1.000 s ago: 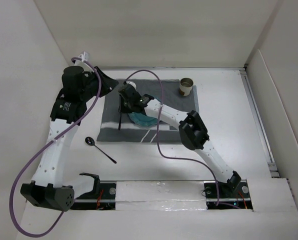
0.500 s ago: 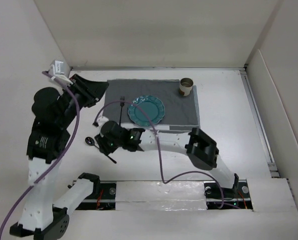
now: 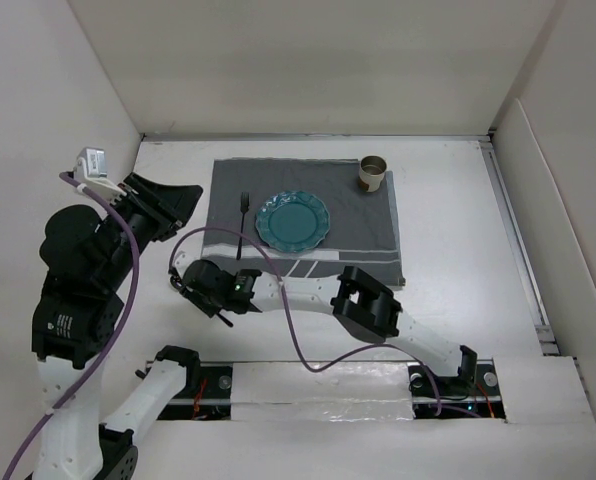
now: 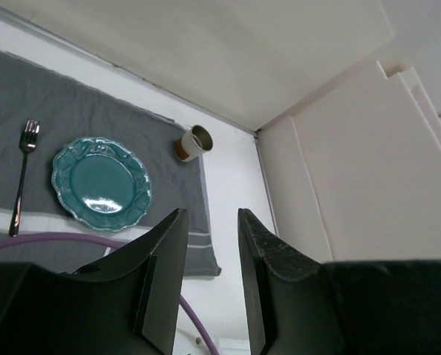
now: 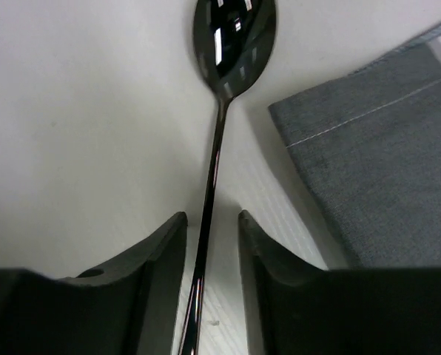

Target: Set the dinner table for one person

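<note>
The white dinner table [image 3: 458,250] carries a dark grey striped cloth [image 3: 358,235]. On the cloth lie a teal plate [image 3: 293,221], a fork [image 3: 242,225] to its left, and a cup [image 3: 374,172] at the far right corner. A dark spoon [image 5: 234,37] lies on the table off the cloth's near left corner. My right gripper [image 5: 209,216] is low over it, open, its fingers straddling the handle with a gap on each side; in the top view the right gripper [image 3: 190,287] hides most of the spoon. My left gripper [image 4: 209,214] is open and empty, raised at the left [image 3: 176,197].
White walls close the table at the back and left. A raised rail [image 3: 518,240] runs along the right side. The right arm's purple cable [image 3: 278,300] loops over the near part of the table. The cloth's corner [image 5: 383,163] lies just right of the spoon.
My right arm swung from over the plate on the cloth to the spoon at the near left and lowered around its handle. My left arm drew back to the left and rose.
</note>
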`<move>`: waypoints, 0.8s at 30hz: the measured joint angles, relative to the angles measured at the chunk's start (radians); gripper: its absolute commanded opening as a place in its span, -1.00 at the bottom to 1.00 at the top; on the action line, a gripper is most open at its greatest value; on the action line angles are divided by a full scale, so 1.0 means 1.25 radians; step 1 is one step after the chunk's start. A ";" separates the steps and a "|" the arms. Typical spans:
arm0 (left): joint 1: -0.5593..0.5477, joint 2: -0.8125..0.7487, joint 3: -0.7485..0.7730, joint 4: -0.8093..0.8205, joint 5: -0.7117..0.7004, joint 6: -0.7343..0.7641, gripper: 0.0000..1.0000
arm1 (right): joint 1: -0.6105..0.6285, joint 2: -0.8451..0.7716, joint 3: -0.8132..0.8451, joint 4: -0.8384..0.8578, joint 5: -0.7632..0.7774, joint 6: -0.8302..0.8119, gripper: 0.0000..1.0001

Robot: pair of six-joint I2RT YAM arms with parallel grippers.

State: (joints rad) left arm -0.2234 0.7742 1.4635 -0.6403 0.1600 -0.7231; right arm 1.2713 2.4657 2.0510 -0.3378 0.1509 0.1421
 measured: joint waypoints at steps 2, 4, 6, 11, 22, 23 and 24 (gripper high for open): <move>0.000 0.003 -0.001 -0.011 -0.006 0.004 -0.40 | 0.008 0.007 0.007 0.001 0.019 -0.008 -0.83; 0.000 0.003 -0.001 -0.020 -0.015 0.008 -0.40 | 0.017 0.014 0.016 0.007 0.031 -0.014 -1.00; 0.000 0.001 0.000 -0.026 -0.026 0.013 -0.39 | 0.025 0.016 0.017 0.011 0.039 -0.015 -1.00; 0.000 0.002 0.012 -0.036 -0.062 0.031 -0.38 | 0.030 -0.016 -0.029 0.021 0.040 0.000 -1.00; 0.000 0.013 0.019 0.030 -0.144 0.061 -0.36 | -0.237 -0.570 -0.407 0.081 -0.034 0.130 -1.00; 0.000 0.013 0.001 0.049 -0.143 0.061 -0.36 | -0.287 -0.628 -0.448 0.105 -0.031 0.136 -1.00; 0.000 0.013 -0.020 0.070 -0.143 0.061 -0.36 | -0.337 -0.676 -0.482 0.114 -0.027 0.144 -1.00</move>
State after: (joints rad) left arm -0.2234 0.7902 1.4384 -0.5533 -0.0181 -0.6472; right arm 0.8505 1.6211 1.4483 -0.1951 0.1177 0.3218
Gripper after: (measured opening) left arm 0.316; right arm 0.019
